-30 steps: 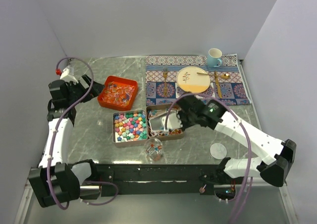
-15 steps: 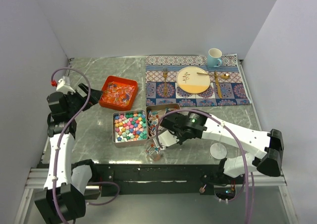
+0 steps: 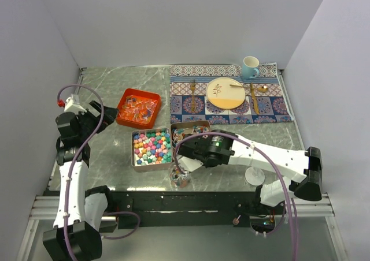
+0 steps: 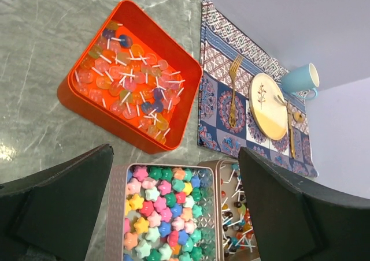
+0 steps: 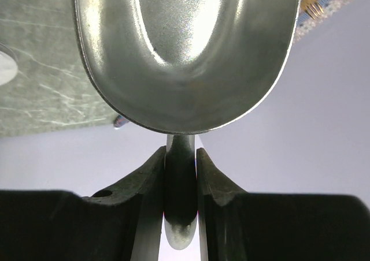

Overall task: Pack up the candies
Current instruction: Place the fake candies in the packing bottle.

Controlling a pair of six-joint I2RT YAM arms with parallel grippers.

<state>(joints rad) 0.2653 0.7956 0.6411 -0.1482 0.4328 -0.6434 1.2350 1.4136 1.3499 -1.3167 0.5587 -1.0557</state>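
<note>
Scoop (image 5: 185, 53) handle pinched tight in right gripper (image 5: 181, 157), bowl just over the jar (image 3: 180, 176) at the near edge, beside the tin (image 3: 134, 157) of star candies (image 4: 156, 206). We judge its mouth tips down into the jar. Left gripper (image 4: 176, 212) gapes empty, far left.

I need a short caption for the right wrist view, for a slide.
Right gripper clamps the handle of a shiny metal scoop, marble table behind.

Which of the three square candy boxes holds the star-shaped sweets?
The left metal tin; the orange tray and the right tin hold sweets on sticks.
</note>
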